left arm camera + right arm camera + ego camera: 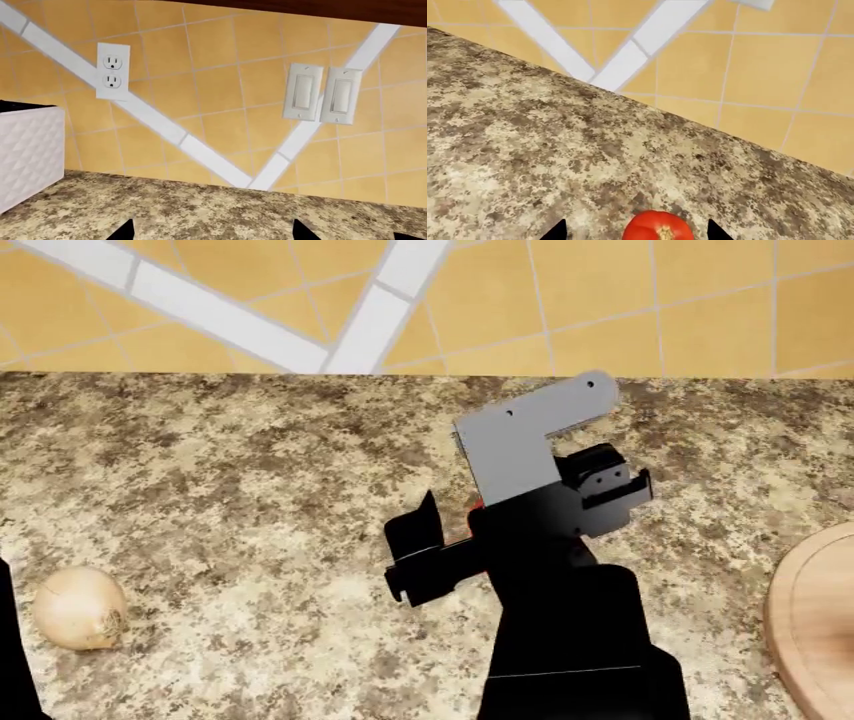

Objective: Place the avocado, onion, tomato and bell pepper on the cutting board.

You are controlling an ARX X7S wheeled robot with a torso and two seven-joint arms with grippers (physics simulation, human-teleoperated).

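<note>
Speckled granite counter [200, 490] w/ orange tiled wall [220, 60]. Right claw [637, 234] spread apart, tomato [657, 227] between tips, stem scar up. Onion [80, 608] lies far left. Left claw [212, 235] apart, empty.

Overhead head, low wall-facing wrists

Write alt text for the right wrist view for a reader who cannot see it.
A shiny red tomato sits on a speckled granite counter at the near edge of the picture, between the two dark fingertips of the open right gripper. Behind the counter rises a yellow tiled wall crossed by white diagonal strips.
</note>
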